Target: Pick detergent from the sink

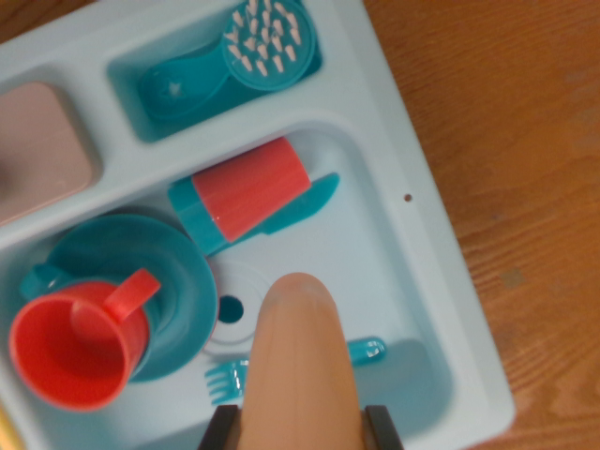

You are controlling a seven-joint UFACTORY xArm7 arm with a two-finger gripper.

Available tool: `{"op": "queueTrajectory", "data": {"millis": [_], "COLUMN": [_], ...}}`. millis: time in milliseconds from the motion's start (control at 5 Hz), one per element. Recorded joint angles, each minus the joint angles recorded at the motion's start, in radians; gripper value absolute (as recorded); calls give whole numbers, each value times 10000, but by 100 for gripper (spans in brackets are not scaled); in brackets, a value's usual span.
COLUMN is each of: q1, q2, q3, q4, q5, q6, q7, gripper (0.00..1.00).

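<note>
Supporting surface: wooden table [506,141], brown, showing along the wrist view's right and top.
Sink: pale blue plastic sink [412,169] with one large basin and one smaller compartment above it.
Detergent: tan, round-ended detergent [298,347], blurred and close to the camera, rising from the bottom edge over the basin, in front of the drain.
Gripper: gripper [300,429] with two dark fingers [217,429] pressed against either side of the detergent, pinching it.
Plate: teal plate [178,272] in the basin's left part.
Cup: red cup [75,342] on the plate, mouth facing the camera, handle up and right.
Cylinder: red ribbed cylinder [248,187] with a teal end, lying tilted just above the plate.
Faucet: pinkish faucet base at the left.
Brush: teal brush [267,42], pale bristles up, in the upper compartment.
Knife: teal knife [314,199] partly under the cylinder.
Fork: teal fork [225,377], middle hidden behind the detergent.
Drain: white ring drain [231,307] beside the plate.
</note>
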Motion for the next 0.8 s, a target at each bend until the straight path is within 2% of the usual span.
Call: {"op": "queueTrajectory", "data": {"millis": [200,400,600,800], "q1": [0,4,4,8], "q2": [0,-126,-126,-233], "q3": [0,-1,-1,-3], "q4": [0,334,334,619], "q5": [0,-23,-23,-43], "q6": [0,459,459,849], "q7": [0,16,16,30], "gripper": [100,100,100,100]}}
